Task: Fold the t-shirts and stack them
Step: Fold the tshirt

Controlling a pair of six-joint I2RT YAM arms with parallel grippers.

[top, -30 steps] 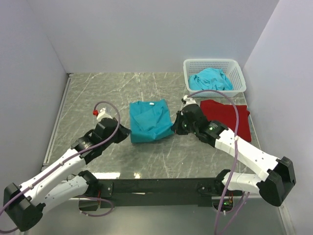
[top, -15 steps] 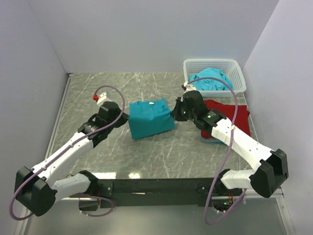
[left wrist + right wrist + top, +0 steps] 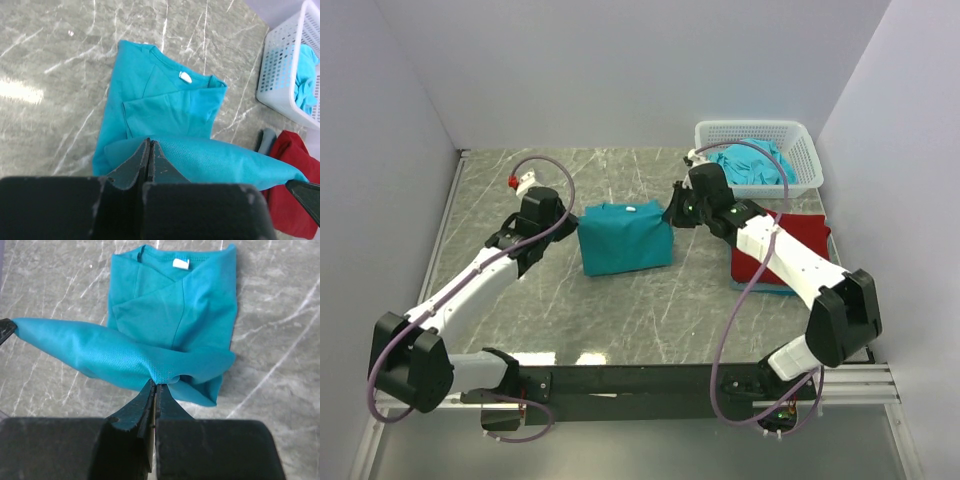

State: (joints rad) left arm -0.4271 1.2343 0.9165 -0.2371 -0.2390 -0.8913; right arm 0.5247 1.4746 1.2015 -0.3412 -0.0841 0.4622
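A teal t-shirt [image 3: 623, 238] lies mid-table with its collar and white tag at the far side; its near hem is lifted and stretched between both grippers. My left gripper [image 3: 567, 222] is shut on the hem's left corner, seen in the left wrist view [image 3: 149, 141]. My right gripper [image 3: 670, 214] is shut on the hem's right corner, seen in the right wrist view [image 3: 154, 382]. The lifted fold [image 3: 100, 352] hangs over the shirt's lower half. A deep red t-shirt [image 3: 790, 250] lies flat at the right, with a teal edge under it. More teal shirts [image 3: 750, 163] fill the basket.
A white lattice basket [image 3: 804, 150] stands at the far right corner, also in the left wrist view [image 3: 285, 75]. Grey walls close the table on the left, back and right. The marbled tabletop [image 3: 520, 180] shows around the shirt.
Both grippers have carried the shirt's near hem upward and toward the far side, over the shirt body. The shirt's visible outline has become shorter and boxier.
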